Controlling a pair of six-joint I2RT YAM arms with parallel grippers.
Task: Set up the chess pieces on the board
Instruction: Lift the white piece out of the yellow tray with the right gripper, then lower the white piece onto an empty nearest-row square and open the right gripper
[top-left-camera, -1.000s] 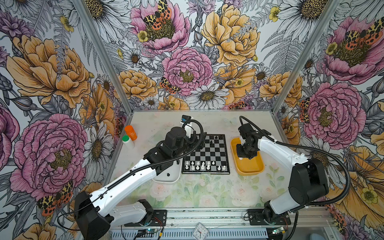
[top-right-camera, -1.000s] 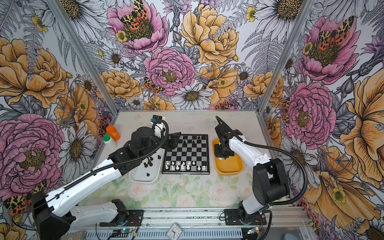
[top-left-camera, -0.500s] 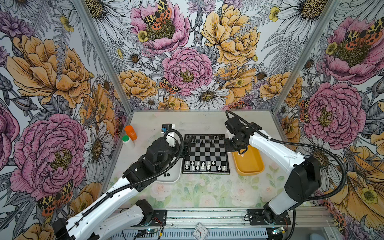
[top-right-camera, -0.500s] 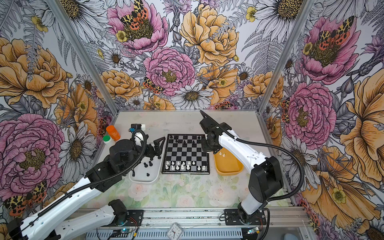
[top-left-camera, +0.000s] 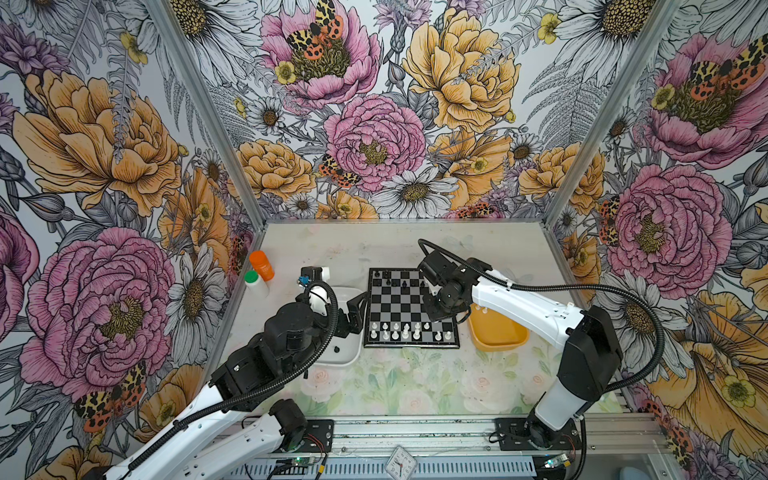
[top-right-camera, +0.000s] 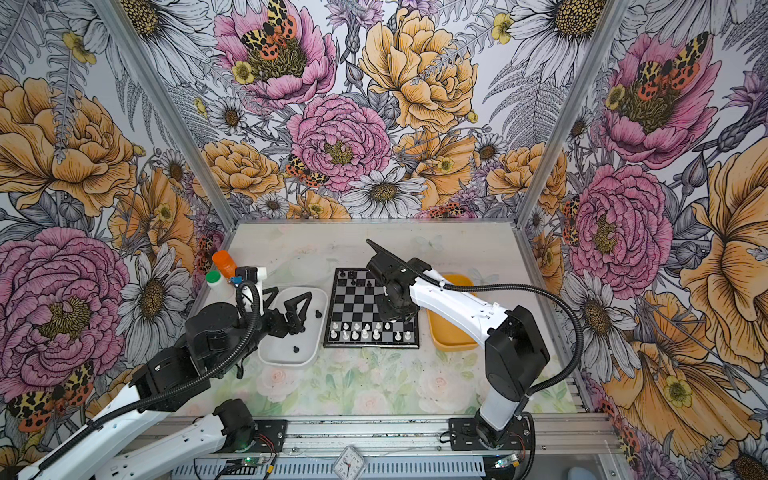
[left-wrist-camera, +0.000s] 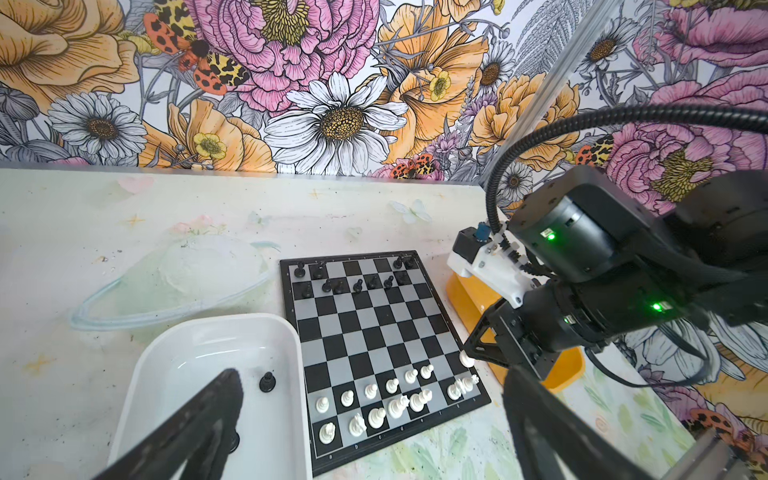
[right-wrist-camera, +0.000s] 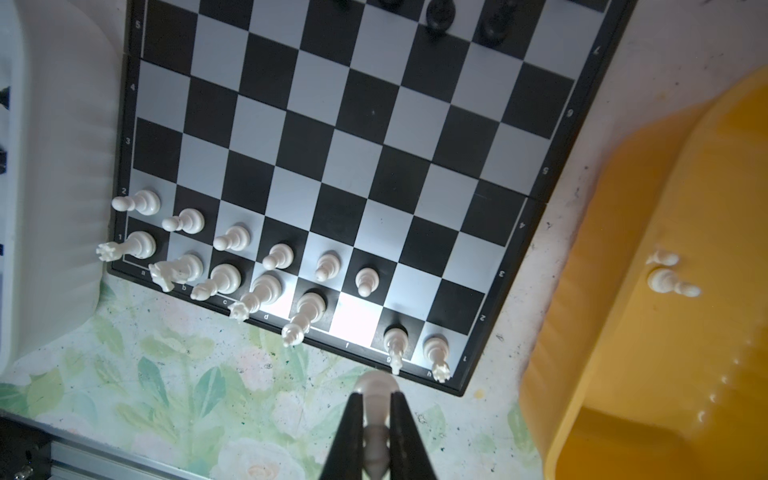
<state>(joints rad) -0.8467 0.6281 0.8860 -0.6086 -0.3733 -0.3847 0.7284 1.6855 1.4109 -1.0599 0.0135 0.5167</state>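
1. Plastic trays flank the board (top-left-camera: 411, 299): white tray (top-right-camera: 270, 353) left, yellow tray (top-left-camera: 498, 338) right. An orange bottle (top-left-camera: 262, 264) and a green-capped bottle (top-left-camera: 254, 283) stand far left. The right arm hides the board's right-hand squares.
2. The right gripper (right-wrist-camera: 376, 401), earlier over the yellow tray, now hangs over the board's near right, clamped on a white piece (right-wrist-camera: 375, 384). The left gripper (top-right-camera: 289, 296), jaws apart, has drawn back to the white tray.
3. The white men (right-wrist-camera: 232, 239) stand on near rows and the black men (left-wrist-camera: 338, 286) on far rows. Letters a–h and digits edge the board.
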